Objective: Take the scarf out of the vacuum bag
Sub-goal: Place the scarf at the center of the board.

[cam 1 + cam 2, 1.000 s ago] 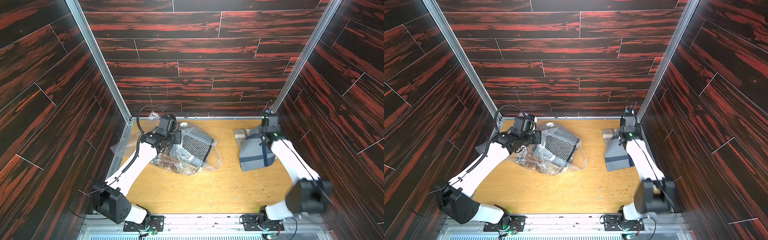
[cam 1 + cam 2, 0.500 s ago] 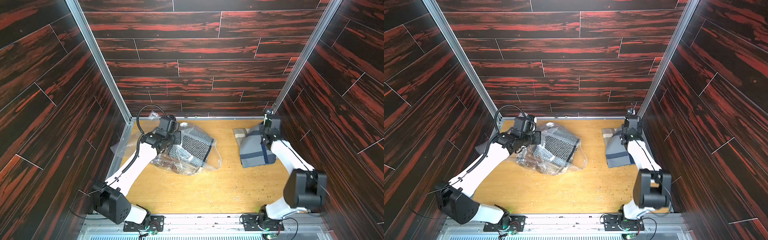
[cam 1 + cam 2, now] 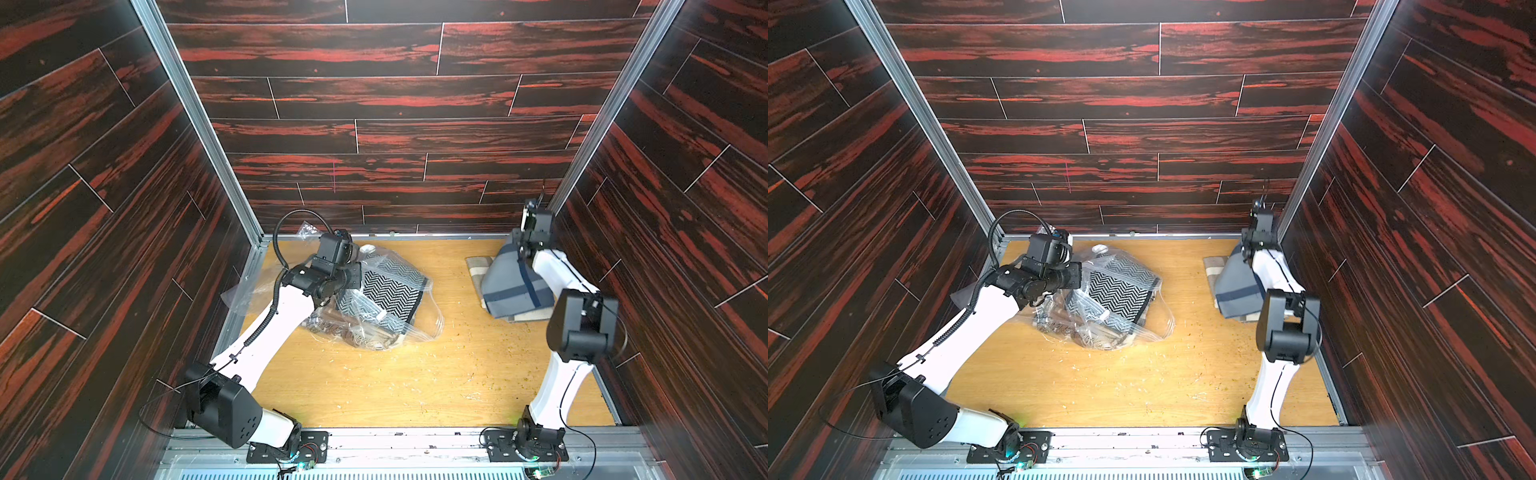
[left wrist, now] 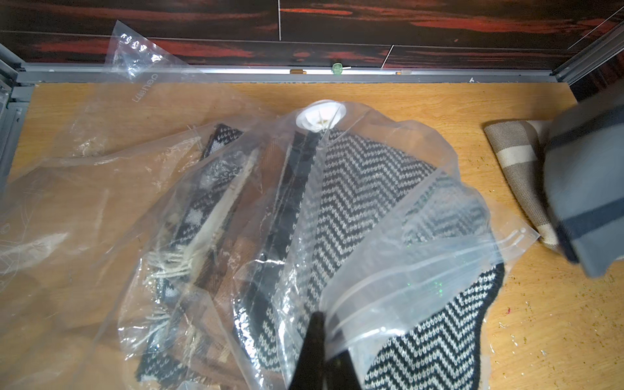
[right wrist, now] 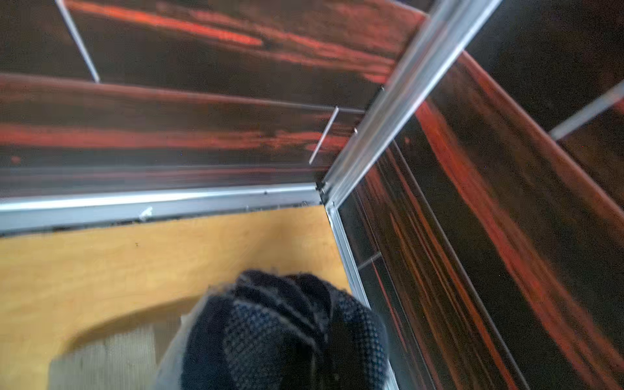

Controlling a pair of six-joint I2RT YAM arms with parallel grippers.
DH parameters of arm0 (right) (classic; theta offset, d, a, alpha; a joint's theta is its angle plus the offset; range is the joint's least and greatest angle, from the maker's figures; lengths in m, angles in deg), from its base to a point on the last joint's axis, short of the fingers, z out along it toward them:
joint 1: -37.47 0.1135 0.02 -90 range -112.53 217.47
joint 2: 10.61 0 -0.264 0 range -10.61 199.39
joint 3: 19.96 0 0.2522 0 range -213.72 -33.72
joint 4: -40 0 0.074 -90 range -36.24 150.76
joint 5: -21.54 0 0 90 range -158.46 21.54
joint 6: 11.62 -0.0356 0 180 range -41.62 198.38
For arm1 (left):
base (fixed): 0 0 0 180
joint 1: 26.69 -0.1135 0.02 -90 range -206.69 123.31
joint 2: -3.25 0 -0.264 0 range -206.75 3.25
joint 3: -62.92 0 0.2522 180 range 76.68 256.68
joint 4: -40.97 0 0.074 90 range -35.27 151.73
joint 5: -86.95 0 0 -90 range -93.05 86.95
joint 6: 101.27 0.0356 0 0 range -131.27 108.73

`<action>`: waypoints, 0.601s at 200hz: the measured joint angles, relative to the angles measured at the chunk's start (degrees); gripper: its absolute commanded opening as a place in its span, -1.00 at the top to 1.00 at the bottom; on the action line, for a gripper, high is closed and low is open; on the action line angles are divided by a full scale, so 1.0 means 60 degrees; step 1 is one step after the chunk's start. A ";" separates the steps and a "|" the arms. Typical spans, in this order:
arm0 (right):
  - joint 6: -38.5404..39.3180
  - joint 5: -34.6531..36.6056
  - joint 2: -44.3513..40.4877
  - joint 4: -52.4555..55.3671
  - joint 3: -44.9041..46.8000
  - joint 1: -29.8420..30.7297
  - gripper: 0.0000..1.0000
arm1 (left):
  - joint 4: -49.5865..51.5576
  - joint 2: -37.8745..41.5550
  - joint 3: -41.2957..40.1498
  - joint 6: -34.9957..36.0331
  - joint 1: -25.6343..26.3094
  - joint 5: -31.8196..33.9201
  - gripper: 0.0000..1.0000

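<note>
Between dark walls, speckled wooden tabletop

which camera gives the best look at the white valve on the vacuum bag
The left wrist view: the valve shows large and sharp, a round white disc on the clear vacuum bag. In both top views it is only a small white spot. The right wrist view misses it.

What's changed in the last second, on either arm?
The right gripper, shut on the grey navy-striped scarf, has moved toward the far right corner as its elbow swung forward, lowering the scarf a little over the beige plaid scarf. Unchanged: the left gripper pinching the vacuum bag at its zip edge, and the chevron scarf in it.
</note>
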 measured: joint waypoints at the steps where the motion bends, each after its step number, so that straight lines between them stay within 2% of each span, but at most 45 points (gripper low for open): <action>1: 0.0000 0.0000 0.0025 0.0025 -0.0051 -0.0004 1.00 | 0.0000 0.0000 0.0000 0.0000 0.0000 0.0000 1.00; 26: -0.0022 -0.0102 0.0463 0.0681 -0.0994 -0.0047 1.00 | 0.0000 0.0000 0.0000 0.0018 0.0000 0.0000 1.00; 38: -0.0098 -0.0124 0.0565 0.1009 -0.1231 -0.0095 0.55 | 0.0004 0.0000 0.0000 0.0026 0.0000 0.0000 1.00; 47: -0.0255 -0.0135 0.0674 0.1239 -0.1406 -0.0146 0.04 | 0.0000 -0.0004 0.0000 0.0026 0.0000 0.0000 1.00; 55: -0.0331 -0.0142 0.0739 0.1384 -0.1530 -0.0197 -0.25 | 0.0000 -0.0004 0.0000 0.0026 0.0000 0.0000 1.00; 82: -0.0623 -0.0244 0.0765 0.1701 -0.1570 -0.0382 -0.34 | 0.0000 -0.0007 0.0000 0.0026 0.0000 0.0000 1.00; 91: -0.0714 -0.0280 0.0765 0.1796 -0.1566 -0.0441 -0.49 | 0.0000 -0.0007 0.0000 0.0026 0.0000 0.0000 1.00; 109: -0.0885 -0.0310 0.0761 0.1927 -0.1570 -0.0528 -0.93 | 0.0000 -0.0007 0.0000 0.0026 0.0000 -0.0004 1.00; 120: -0.1067 -0.0240 0.0743 0.1996 -0.1570 -0.0561 -0.97 | 0.0000 -0.0007 0.0000 0.0026 0.0000 -0.0004 1.00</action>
